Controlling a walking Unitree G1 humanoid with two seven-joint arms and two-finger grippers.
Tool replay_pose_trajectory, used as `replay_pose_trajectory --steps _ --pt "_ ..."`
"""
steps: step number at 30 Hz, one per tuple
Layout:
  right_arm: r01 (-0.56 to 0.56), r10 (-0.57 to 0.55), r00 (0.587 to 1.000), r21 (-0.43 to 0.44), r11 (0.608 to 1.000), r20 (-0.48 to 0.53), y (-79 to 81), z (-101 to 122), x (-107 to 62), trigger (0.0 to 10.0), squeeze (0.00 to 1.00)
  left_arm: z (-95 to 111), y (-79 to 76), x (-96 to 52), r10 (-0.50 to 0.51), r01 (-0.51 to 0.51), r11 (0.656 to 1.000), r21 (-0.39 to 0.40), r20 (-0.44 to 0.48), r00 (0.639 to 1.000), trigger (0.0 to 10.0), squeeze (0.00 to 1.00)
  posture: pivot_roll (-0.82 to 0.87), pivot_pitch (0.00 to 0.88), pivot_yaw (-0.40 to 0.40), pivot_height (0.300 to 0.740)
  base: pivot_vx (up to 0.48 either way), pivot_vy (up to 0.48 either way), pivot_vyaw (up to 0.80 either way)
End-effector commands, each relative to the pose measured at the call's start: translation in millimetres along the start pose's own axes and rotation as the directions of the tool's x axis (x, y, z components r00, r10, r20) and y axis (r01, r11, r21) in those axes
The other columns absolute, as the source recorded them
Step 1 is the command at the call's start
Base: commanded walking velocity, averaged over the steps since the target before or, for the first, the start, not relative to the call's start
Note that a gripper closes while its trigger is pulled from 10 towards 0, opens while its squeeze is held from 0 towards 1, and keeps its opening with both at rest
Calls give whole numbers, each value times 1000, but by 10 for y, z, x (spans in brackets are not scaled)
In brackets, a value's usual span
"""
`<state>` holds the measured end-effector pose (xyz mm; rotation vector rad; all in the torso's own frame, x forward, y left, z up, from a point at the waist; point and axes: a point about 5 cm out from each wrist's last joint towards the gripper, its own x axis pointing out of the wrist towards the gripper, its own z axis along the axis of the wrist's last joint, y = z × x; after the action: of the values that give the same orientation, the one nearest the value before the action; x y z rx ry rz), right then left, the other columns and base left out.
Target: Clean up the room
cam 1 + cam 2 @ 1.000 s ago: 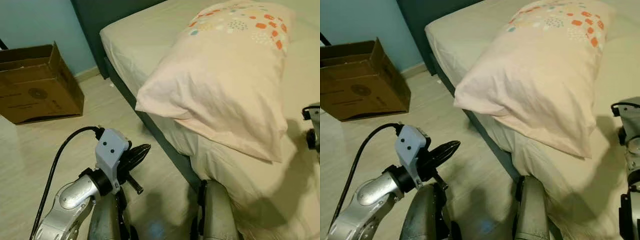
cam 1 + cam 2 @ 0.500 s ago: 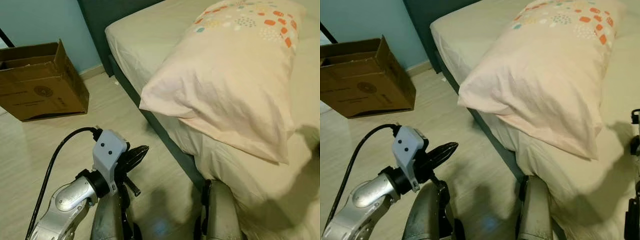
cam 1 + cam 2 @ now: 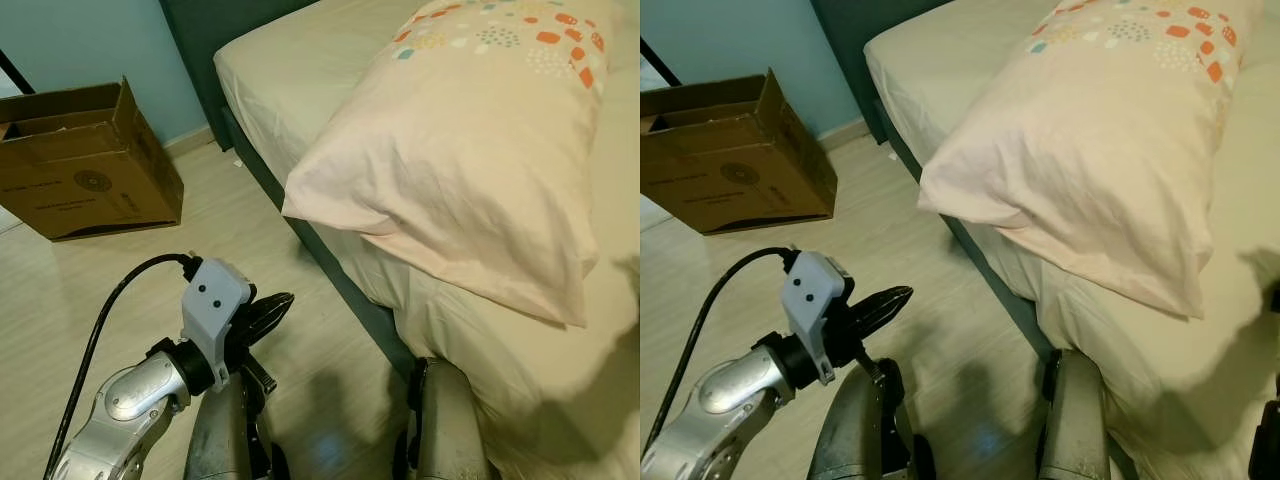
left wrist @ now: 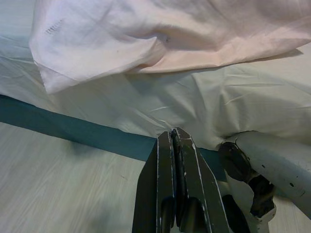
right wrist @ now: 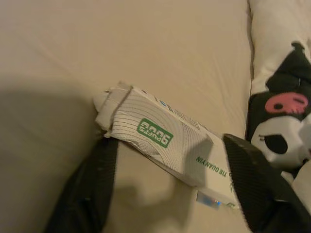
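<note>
On the smooth cream bed (image 5: 97, 43), the right gripper (image 5: 170, 170) spreads apart around a creased white carton (image 5: 160, 141); the left gripper (image 4: 176, 145) is pressed together.

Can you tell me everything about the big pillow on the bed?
The pillow is large, soft and pale pink, in a wrinkled cloth cover. One end has a print of orange, yellow and blue dots and little blocks. It lies flat and slantwise on the cream sheet of the bed, and its plain corner pokes out over the bed's edge above the wooden floor. Only the bed touches it; the left gripper hangs lower, apart from it.
</note>
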<state>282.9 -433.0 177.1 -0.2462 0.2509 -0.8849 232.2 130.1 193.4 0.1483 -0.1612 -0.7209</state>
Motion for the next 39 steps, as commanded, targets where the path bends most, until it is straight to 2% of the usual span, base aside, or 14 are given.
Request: replay_pose_trajectory --steps 1,2,23,28,30,33,34,35,36,37,38,39 --pt "8 -8 999 12 1000 -34 -38 -108 -9 667 0 10 -13 -44 -18 18 1000 10 -14 1000 10000 0 226 406 111 528 0 0 0" --pt "9 -8 999 15 1000 -31 -41 -103 -8 0 0 10 -9 -45 -17 17 1000 10 -15 1000 10000 0 226 407 112 528 0 0 0" --pt "-12 12 1000 38 999 -9 -3 -75 -11 0 0 12 35 -51 6 -6 1000 7 -17 1000 10000 0 233 406 109 528 0 0 0" --pt "-75 72 995 36 997 65 129 112 -11 0 0 10 63 -42 16 -16 1000 6 -12 1000 10000 0 220 394 103 528 0 0 0" --pt "-122 118 985 27 992 124 241 258 -22 0 0 12 89 -23 28 -28 1000 11 -5 1000 10000 0 215 389 97 528 0 0 0" --pt "-133 126 982 40 990 138 260 290 -25 0 0 16 97 -20 34 -34 999 14 -2 999 10000 0 216 389 97 528 0 0 0" --pt "-134 127 981 41 990 150 267 318 -27 2471 682 19 108 -19 45 -45 999 14 1 999 10000 0 217 387 96 528 0 0 0" --pt "-134 127 981 41 990 150 267 318 -27 2471 682 19 108 -19 45 -45 999 14 1 999 10000 0 217 387 96 528 0 0 0" --pt "-132 124 980 44 990 156 266 336 -26 6275 1000 21 117 -21 53 -53 998 15 2 999 10000 0 217 387 96 528 0 0 0" --pt "-132 124 980 44 990 156 266 336 -26 6275 1000 21 117 -21 53 -53 998 15 2 999 10000 0 217 387 96 528 0 0 0" --pt "-126 118 980 43 991 159 256 348 -23 10000 1000 20 122 -25 57 -57 998 15 2 998 10000 0 217 387 96 528 0 0 0" --pt "-126 118 980 43 991 159 256 348 -23 10000 1000 20 122 -25 57 -57 998 15 2 998 10000 0 217 387 96 528 0 0 0"
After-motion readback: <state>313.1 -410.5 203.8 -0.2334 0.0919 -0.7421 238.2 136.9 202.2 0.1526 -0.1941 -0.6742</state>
